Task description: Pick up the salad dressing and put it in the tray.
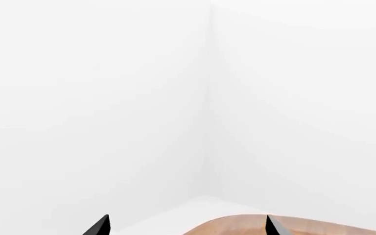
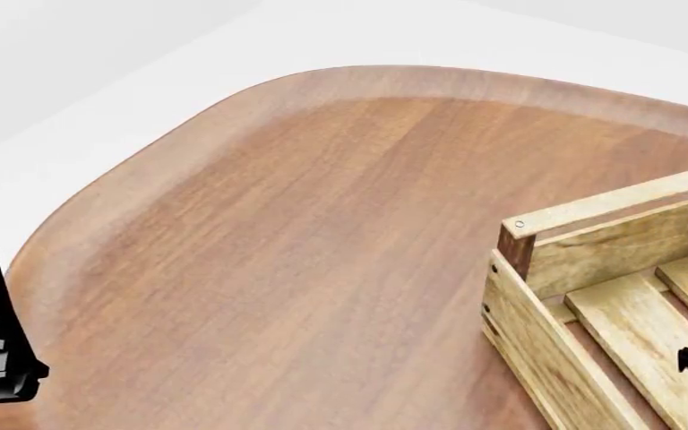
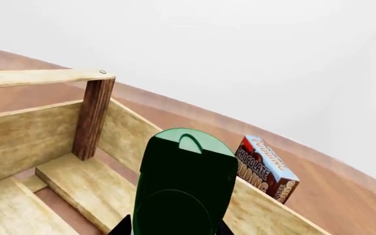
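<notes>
Tray (image 3: 37, 147) near table (image 2: 272, 233) edge; wide bare tabletop beside it. Right gripper (image 3: 175, 229) clamped on dressing (image 3: 184, 186), held above tray floor, inside walls. Carton (image 3: 266, 169) outside tray wall. Left gripper (image 1: 184, 226) spread wide, empty.

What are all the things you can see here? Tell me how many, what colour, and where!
table: one, reddish-brown wood with a rounded edge, under everything.
tray: one, light wooden slats with dark brown corner posts, on the table at the right of the head view.
salad dressing: one, dark green, held over the inside of the tray, close to the right wrist camera.
carton: one, red, blue and brown, printed "chocolate", on the table just outside the tray wall.
left end effector: one, black, two fingertips apart, nothing between them.
right end effector: one, black, mostly hidden behind the salad dressing it holds.
</notes>
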Controlling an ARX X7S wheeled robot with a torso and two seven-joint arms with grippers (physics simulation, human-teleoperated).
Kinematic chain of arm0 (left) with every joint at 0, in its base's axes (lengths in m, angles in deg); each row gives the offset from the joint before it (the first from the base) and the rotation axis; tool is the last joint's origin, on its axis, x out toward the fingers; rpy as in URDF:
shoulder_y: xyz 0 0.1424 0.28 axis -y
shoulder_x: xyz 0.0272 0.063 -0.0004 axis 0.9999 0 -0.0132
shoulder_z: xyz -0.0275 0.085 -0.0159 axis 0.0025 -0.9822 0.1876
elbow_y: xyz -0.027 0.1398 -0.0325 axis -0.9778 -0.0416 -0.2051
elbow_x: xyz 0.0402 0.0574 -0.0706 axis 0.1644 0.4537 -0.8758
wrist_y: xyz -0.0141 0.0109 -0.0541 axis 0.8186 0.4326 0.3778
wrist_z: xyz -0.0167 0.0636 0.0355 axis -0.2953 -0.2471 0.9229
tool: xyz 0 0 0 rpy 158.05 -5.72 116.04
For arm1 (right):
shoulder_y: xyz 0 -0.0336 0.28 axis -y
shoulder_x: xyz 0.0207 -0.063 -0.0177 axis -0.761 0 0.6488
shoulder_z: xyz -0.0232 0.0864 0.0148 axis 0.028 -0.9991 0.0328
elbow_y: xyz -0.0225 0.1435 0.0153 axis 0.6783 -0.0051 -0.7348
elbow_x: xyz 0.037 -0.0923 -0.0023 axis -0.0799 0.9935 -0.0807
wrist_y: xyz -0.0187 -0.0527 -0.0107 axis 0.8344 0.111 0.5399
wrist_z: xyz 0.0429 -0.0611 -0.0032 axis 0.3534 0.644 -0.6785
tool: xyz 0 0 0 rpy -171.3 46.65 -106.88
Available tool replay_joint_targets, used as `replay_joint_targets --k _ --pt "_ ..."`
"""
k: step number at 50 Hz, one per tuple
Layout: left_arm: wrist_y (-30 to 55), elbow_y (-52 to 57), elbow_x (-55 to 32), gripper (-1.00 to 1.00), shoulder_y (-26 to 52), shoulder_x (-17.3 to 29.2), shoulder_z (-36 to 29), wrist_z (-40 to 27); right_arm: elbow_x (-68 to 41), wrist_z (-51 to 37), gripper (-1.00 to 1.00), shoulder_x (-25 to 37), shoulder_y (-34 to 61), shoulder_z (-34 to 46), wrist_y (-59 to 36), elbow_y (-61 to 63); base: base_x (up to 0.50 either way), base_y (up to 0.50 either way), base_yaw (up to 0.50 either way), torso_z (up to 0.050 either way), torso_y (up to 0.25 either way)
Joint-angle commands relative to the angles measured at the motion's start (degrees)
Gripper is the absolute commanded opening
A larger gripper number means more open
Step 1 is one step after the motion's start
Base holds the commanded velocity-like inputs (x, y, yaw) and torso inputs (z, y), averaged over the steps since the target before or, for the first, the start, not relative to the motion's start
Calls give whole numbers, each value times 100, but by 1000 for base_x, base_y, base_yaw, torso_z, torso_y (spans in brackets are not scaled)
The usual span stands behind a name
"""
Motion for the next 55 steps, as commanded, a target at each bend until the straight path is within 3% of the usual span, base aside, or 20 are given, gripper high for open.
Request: replay_joint_targets --k 1,55 --pt "-2 25 1 100 -5 16 -16 -17 153 -41 -100 -16 -51 9 -40 3 0 0 0 0 0" --pt "15 66 -1 100 30 89 -83 -88 155 -104 -100 -74 -526 -296 -13 2 0 0 0 0 1"
